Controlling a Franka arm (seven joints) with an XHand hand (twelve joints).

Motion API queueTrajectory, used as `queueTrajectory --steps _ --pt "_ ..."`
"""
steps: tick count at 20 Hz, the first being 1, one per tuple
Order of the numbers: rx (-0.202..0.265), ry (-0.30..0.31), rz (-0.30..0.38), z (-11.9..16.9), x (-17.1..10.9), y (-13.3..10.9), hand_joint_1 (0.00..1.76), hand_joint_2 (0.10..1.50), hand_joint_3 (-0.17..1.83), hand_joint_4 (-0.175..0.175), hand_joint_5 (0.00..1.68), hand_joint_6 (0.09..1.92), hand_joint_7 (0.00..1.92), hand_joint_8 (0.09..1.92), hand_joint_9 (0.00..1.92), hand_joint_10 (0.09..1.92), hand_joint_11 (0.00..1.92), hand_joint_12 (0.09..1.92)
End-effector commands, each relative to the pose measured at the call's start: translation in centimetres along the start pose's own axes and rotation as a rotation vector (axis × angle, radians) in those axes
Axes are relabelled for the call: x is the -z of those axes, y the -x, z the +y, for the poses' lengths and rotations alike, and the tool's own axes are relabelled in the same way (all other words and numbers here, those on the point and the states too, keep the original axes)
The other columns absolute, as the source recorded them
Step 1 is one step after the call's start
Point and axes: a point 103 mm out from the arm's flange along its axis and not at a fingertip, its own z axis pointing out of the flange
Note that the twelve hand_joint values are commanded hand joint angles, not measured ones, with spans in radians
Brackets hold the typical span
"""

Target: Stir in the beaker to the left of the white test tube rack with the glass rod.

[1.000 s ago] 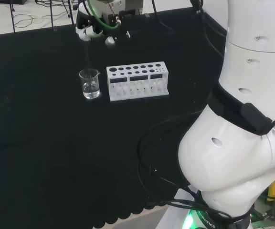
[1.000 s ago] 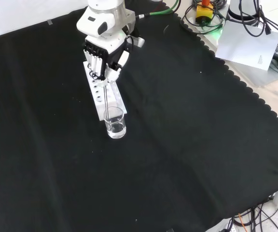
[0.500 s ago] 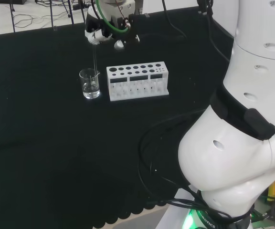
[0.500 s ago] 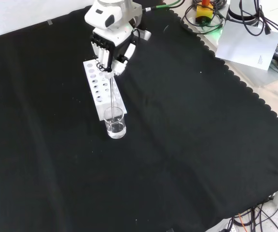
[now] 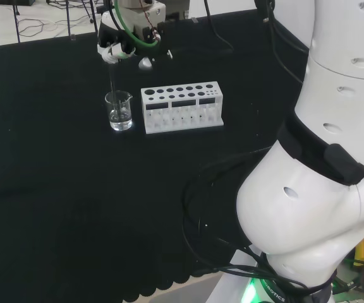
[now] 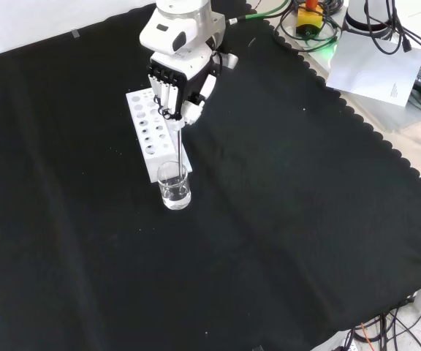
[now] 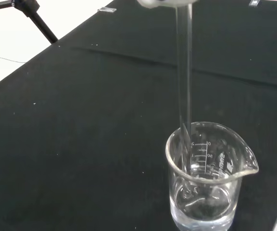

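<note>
Surroundings off the working area, beyond the black cloth.

Black cloth [image 6: 283, 219] covers the surface, with a scalloped edge along the right side in the front view and along the near side in the head view. Off that edge, at the front view's upper right: a sheet of white paper [image 6: 375, 62], black cables [image 6: 386, 22], and a yellow device with a red top [image 6: 309, 16] among the cables. Head view, far left: pale floor with loose black cables [image 5: 36, 22]. Wrist view: black tripod legs [image 7: 30, 17] stand past the cloth's far edge.
</note>
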Motion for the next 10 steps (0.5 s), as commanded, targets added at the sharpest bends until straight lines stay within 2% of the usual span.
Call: queueTrajectory --steps 1,5,10 --pt "-0.009 0.002 -0.008 1.2 0.0 1.3 1.32 1.08 -0.17 -0.175 1.24 0.39 1.28 0.79 1.56 0.8 1.57 0.75" --pt "-0.026 0.002 0.005 1.1 0.2 2.9 1.32 1.08 -0.17 -0.175 1.24 0.39 1.28 0.79 1.56 0.8 1.57 0.75" --pt "-0.056 -0.01 0.002 -0.6 -0.2 4.1 1.32 1.08 -0.17 -0.175 1.24 0.39 1.28 0.79 1.56 0.8 1.57 0.75"
